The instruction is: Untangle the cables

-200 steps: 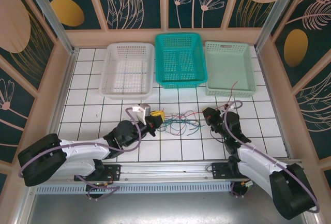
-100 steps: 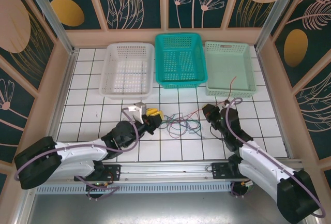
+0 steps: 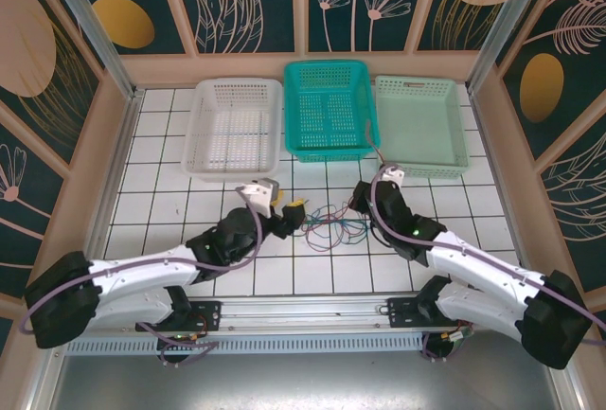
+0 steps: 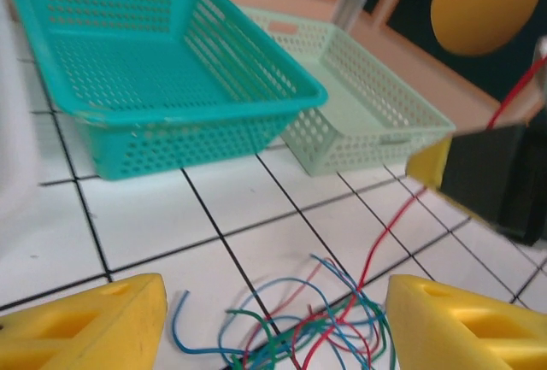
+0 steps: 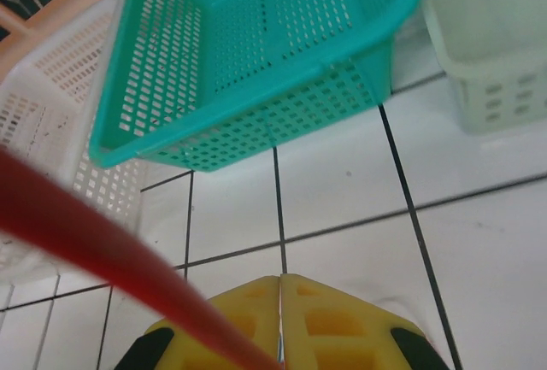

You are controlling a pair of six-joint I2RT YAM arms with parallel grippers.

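The cables (image 3: 331, 222) lie as a loose tangle of thin red, green and blue wires on the white tiles between the two arms. My left gripper (image 3: 290, 209) stands open just left of the tangle. In the left wrist view its yellow fingers (image 4: 85, 327) flank the cables (image 4: 316, 327) well above the tiles. My right gripper (image 3: 361, 198) sits at the tangle's right end, shut on a red cable (image 5: 85, 233). That red cable (image 4: 385, 233) rises from the heap towards the right gripper's black body (image 4: 496, 178). The right fingertips (image 5: 280, 280) are pressed together.
Three baskets stand in a row at the back: white (image 3: 234, 126), teal (image 3: 329, 109) and pale green (image 3: 419, 124). The teal basket's front wall (image 5: 256, 135) is close ahead of the right gripper. Wooden walls border the tiled floor on both sides.
The right gripper swung left and a little back, towards the teal basket, carrying the red cable. The left gripper edged slightly back.
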